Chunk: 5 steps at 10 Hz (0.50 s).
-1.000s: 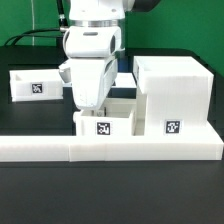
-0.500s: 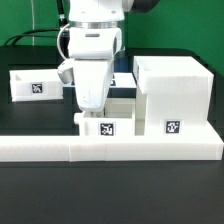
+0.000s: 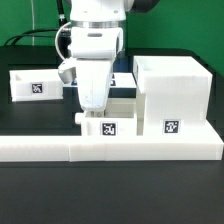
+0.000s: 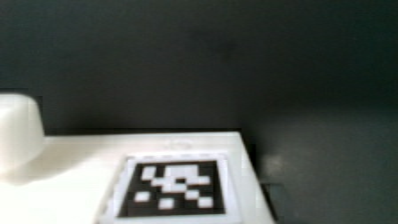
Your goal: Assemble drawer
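The large white cube-like housing [image 3: 172, 90] stands at the exterior view's right. A small white open-topped tray [image 3: 118, 118] with a square tag [image 3: 110, 129] sits just to its left, close against it. My gripper [image 3: 88, 108] reaches down onto this tray's left wall and appears shut on it; the fingertips are hidden by the wall. The second tray [image 3: 35, 85] with its tag lies at the far left. The wrist view shows only a blurred tag [image 4: 175, 188] on a white surface [image 4: 80, 150], with no fingers in sight.
A long low white wall [image 3: 110, 148] runs across the front, right before the tray and housing. A rounded white shape [image 4: 15, 130] shows at the edge of the wrist view. The table [image 3: 110, 195] is black.
The gripper and the middle tray have slid a little toward the exterior view's right, closer to the housing. The housing and the far tray have not moved.
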{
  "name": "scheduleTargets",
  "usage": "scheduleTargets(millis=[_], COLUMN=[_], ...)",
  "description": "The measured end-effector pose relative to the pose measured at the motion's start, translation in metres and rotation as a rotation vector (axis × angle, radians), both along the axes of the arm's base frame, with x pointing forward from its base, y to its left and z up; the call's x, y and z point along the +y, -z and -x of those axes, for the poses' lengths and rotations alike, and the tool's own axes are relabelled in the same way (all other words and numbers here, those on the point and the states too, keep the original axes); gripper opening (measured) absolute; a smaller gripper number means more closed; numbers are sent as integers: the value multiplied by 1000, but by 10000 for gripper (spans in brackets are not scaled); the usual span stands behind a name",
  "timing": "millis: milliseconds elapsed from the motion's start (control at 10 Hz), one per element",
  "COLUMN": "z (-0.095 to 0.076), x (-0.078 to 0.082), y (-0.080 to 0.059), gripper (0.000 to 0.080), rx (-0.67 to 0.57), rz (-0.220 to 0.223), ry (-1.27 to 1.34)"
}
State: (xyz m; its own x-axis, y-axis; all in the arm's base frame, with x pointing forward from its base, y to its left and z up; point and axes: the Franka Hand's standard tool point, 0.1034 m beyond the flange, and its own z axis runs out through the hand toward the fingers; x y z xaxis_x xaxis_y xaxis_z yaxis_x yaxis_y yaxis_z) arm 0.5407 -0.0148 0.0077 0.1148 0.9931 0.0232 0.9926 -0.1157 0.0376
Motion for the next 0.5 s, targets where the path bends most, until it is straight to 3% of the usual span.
scheduleTargets(millis=[200,500], z=[-3,-4], x=[9,9], y=[0,-1], gripper=[42,42], rx=[0,18], rz=[0,14], ry=[-18,-9])
